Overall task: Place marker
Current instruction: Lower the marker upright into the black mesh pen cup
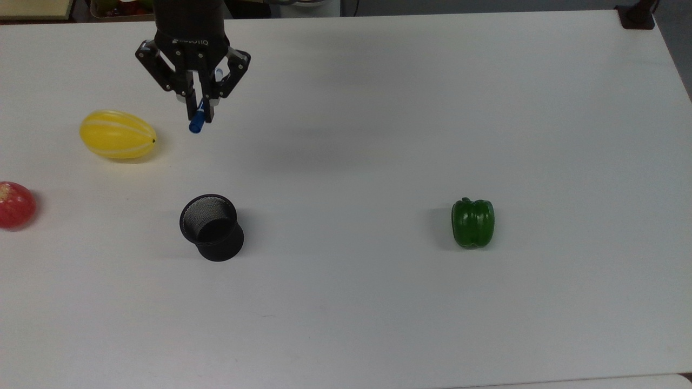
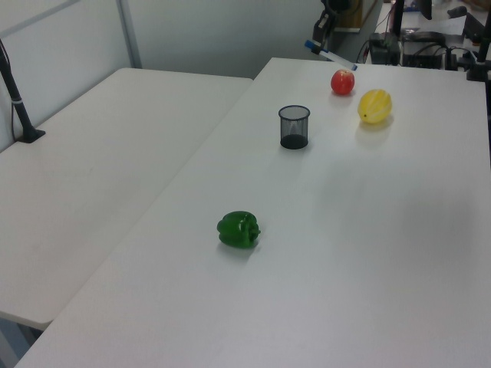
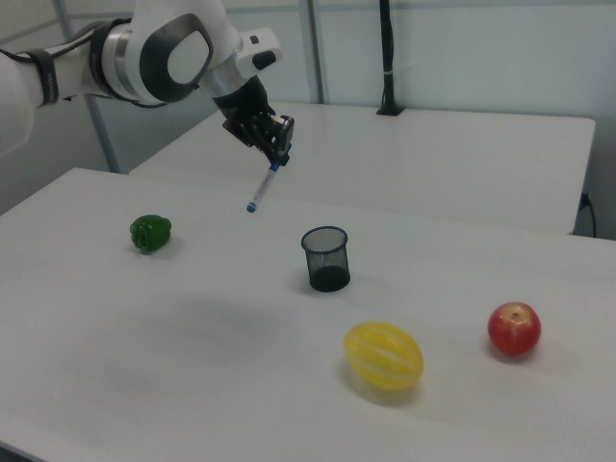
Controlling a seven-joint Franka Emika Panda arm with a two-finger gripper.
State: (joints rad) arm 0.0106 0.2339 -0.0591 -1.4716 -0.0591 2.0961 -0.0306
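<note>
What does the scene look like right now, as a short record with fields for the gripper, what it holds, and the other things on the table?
gripper: black two-finger gripper, raised above the white table, shut on the marker
held item: slim white-barrelled marker with blue cap, tilted, one blue end pointing down
container: black mesh cup, upright, nothing visible inside it
fruit: yellow striped melon and red apple, toward the top view's left
vegetable: green bell pepper, toward the top view's right, apart from the rest
marker placed: not yet

White arm (image 3: 164, 53), black pincer (image 1: 200, 111).
</note>
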